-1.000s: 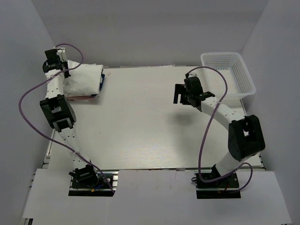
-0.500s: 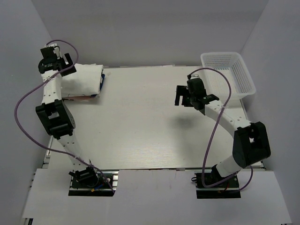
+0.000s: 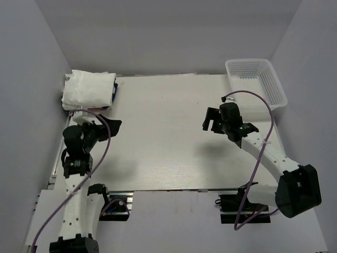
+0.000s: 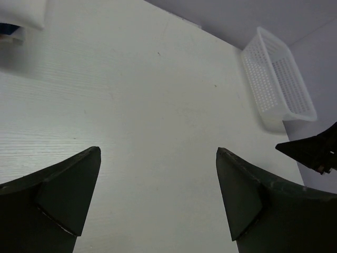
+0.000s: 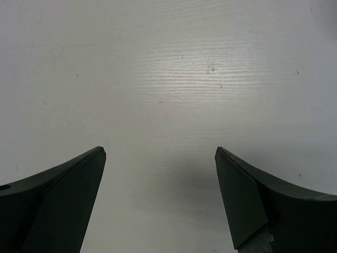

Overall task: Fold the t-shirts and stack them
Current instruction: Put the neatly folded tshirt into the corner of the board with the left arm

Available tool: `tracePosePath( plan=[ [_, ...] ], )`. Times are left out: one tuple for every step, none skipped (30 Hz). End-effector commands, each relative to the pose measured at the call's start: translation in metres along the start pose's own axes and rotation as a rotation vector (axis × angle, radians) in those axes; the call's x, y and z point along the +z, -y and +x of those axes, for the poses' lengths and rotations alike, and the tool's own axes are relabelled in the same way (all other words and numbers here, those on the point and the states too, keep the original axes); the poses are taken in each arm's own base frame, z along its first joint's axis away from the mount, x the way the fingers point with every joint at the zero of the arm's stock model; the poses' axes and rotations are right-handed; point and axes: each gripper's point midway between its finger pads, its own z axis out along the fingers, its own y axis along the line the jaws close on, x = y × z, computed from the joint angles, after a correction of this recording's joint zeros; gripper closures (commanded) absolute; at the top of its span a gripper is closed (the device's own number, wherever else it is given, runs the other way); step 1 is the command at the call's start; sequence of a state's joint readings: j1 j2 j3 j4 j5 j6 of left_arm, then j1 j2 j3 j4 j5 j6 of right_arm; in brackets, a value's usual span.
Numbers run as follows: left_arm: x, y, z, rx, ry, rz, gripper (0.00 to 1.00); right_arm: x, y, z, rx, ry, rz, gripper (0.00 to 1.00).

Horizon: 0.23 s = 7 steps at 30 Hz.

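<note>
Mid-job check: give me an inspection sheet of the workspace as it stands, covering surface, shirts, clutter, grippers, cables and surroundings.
Surface: white table, bare across the middle.
Job's things: t-shirts folded in one stack at the far-left corner, with a blue edge showing on the right side.
Clutter: white mesh basket at the far-right corner; nothing seen in it.
Grippers: left gripper open, holding nothing; right gripper open, holding nothing, over bare table.
Cables: a purple left cable and right cable, each looping off its arm.
Surroundings: plain pale walls on three sides; nothing else seen.
</note>
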<state>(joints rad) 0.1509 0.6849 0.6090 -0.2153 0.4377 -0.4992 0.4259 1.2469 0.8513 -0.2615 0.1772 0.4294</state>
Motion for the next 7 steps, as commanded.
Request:
tracePosePath(
  plan=[
    [-0.013,0.006,0.019,-0.064,-0.003,0.047,0.00,-0.016,0.002,-0.006,0.062,0.064,-0.004,0.10],
    [-0.015,0.004,0.019,-0.056,0.002,0.032,0.00,-0.018,0.002,-0.006,0.066,0.070,-0.007,0.10],
    [-0.017,0.003,0.020,-0.059,0.004,0.019,0.00,-0.017,0.005,0.001,0.061,0.063,-0.005,0.10],
    [-0.018,0.006,0.019,-0.058,0.000,0.027,0.00,-0.024,0.004,-0.003,0.068,0.089,-0.016,0.10],
    [-0.018,0.008,0.020,-0.058,-0.006,0.038,0.00,-0.026,0.004,-0.005,0.073,0.103,-0.023,0.10],
    [-0.019,0.009,0.016,-0.045,0.001,0.042,0.00,-0.028,0.005,-0.002,0.072,0.112,-0.031,0.10],
    [-0.019,0.011,0.017,-0.045,-0.003,0.050,0.00,-0.028,0.004,0.000,0.068,0.117,-0.040,0.10]
  ],
)
